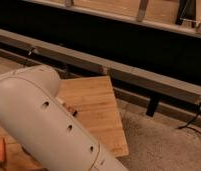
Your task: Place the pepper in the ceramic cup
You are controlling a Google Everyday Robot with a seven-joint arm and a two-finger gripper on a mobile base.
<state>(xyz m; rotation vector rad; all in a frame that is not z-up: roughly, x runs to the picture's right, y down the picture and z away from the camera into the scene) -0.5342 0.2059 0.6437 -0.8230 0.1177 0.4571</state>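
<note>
My cream-coloured arm (41,125) fills the lower left of the camera view and covers most of the wooden table (96,107). An orange sliver of the pepper (0,152) shows at the left edge, lying on the table beside the arm. The ceramic cup is hidden behind the arm. The gripper is out of view, somewhere beyond the arm's bulk.
The table's right edge ends at grey speckled floor (164,145). Behind the table a metal rail (144,75) runs along a black wall. A dark cable (191,122) lies on the floor at the right.
</note>
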